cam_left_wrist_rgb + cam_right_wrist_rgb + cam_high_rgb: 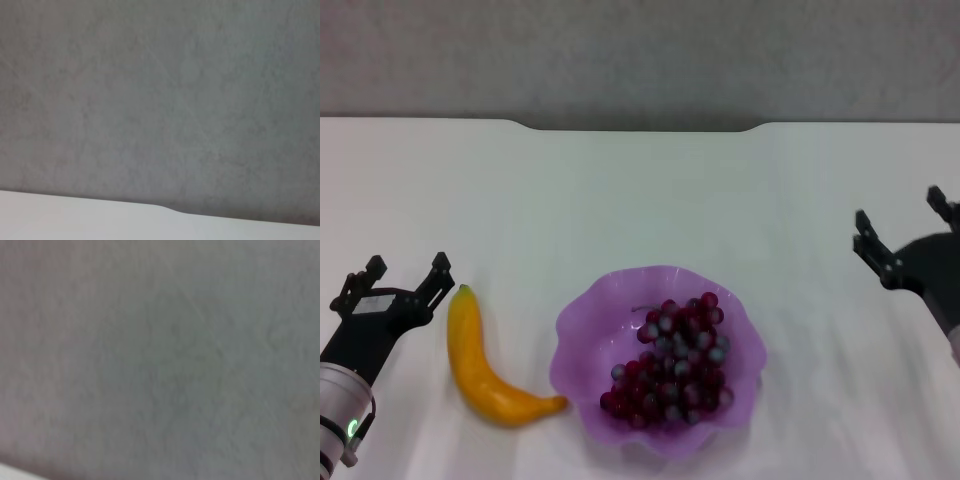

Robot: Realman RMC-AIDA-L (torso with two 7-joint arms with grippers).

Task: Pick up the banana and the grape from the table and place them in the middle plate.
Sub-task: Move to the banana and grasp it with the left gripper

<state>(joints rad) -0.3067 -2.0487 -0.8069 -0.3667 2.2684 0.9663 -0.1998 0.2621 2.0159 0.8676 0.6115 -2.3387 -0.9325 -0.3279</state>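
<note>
In the head view the yellow-orange banana (485,365) lies on the white table (640,190), just left of the purple scalloped plate (582,330). The bunch of dark red-purple grapes (672,360) lies inside the plate. My left gripper (408,272) is open and empty at the left, its fingers well above the table. My right gripper (903,228) is open and empty at the far right, well away from the plate. Both wrist views show only grey wall; the left wrist view also shows a strip of the table's far edge (100,220).
The table's notched far edge (640,127) meets a grey wall (640,50) at the back. Bare tabletop lies behind the plate and between the plate and the right gripper.
</note>
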